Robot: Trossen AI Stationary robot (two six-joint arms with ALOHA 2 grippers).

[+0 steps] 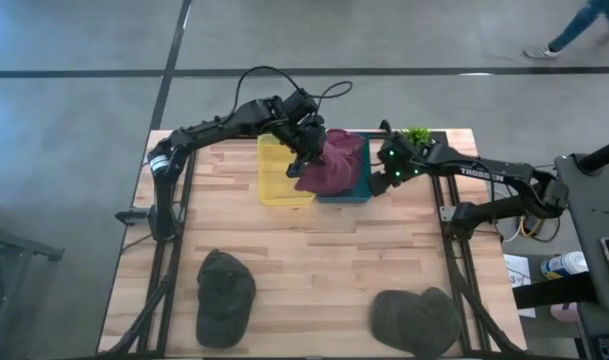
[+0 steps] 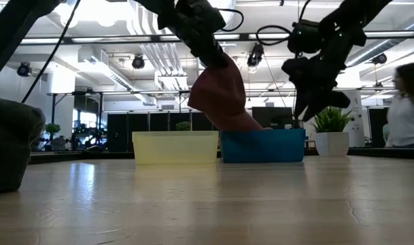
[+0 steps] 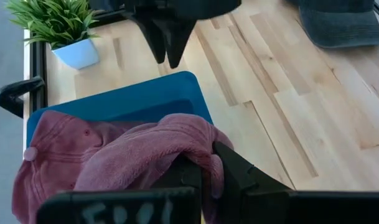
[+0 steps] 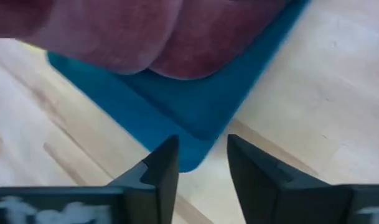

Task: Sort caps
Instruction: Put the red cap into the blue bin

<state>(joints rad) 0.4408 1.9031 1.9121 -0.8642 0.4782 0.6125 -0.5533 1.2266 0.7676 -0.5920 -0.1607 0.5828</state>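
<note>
A: Over the teal bin (image 1: 356, 190), far side of the desk (image 1: 324, 260): item one, what was entered?

B: Maroon cap (image 1: 334, 165), soft fabric, one piece clearly seen. The left pincer (image 1: 306, 160) was clamped on a fold of it, crown lifted above the bin, lower cloth draped down onto the bin's rim. A second maroon layer lay under it; whether that was another cap I could not tell.

A: Item two, the right pincer (image 1: 389, 175)?

B: Down low just beside the teal bin's outer corner, fingers (image 4: 161, 165) a narrow gap apart, nothing between them.

A: Remaining stock?

B: Two olive-grey caps on the near side of the desk, well apart from the bins: one near left (image 1: 224, 295), one near right (image 1: 416, 322). Yellow bin (image 1: 282, 180) touching the teal one; no cap seen in it. Small potted plant (image 1: 417, 135) at the far edge.

A: Step in hand?

B: By my reading, placing the maroon cap into the teal bin.

A: Next move required?

B: Probably lowering until the cloth settled inside the walls, then releasing; the draped edge could hang over the rim. The olive-grey pair remained unsorted.
</note>
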